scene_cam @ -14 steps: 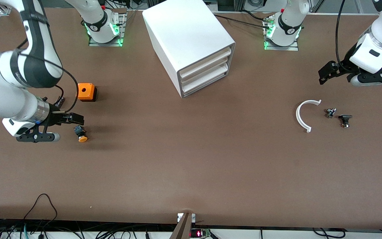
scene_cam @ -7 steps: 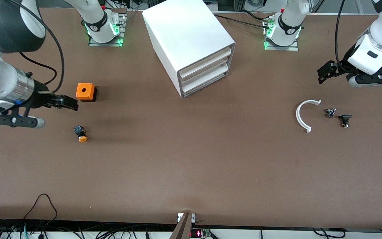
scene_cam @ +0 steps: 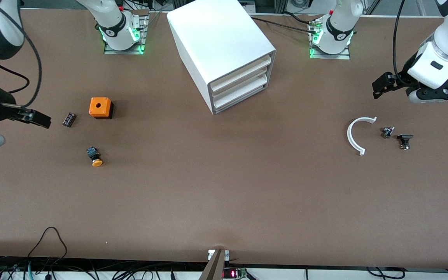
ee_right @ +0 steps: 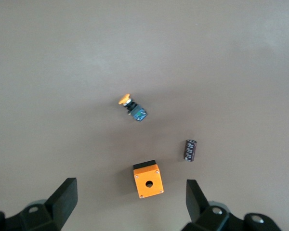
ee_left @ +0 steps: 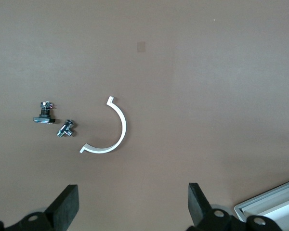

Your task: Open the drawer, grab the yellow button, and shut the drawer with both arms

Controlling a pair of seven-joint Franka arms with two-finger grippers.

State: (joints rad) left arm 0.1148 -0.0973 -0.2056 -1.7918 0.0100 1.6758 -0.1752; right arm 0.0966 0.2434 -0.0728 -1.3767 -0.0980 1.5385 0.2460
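The button (scene_cam: 95, 156) lies on its side on the table, orange cap nearer the front camera; it also shows in the right wrist view (ee_right: 133, 108). The white cabinet (scene_cam: 216, 35) stands mid-table with its top drawer (scene_cam: 243, 69) shut flush. My right gripper (scene_cam: 41, 119) is open and empty, up over the table at the right arm's end, apart from the button; its fingers (ee_right: 62, 202) are wide apart. My left gripper (scene_cam: 381, 84) is open and empty, up over the left arm's end; its fingers (ee_left: 67, 207) are wide apart.
An orange cube with a hole (scene_cam: 100, 107) and a small black part (scene_cam: 69, 119) lie near the button. A white arc (scene_cam: 358, 134) and two small black parts (scene_cam: 388, 132) (scene_cam: 404, 140) lie below the left gripper. A cabinet corner (ee_left: 269, 209) shows in the left wrist view.
My right gripper has drawn back from beside the button toward the right arm's end of the table, uncovering the small black part. The button has stayed put. The left arm has barely moved.
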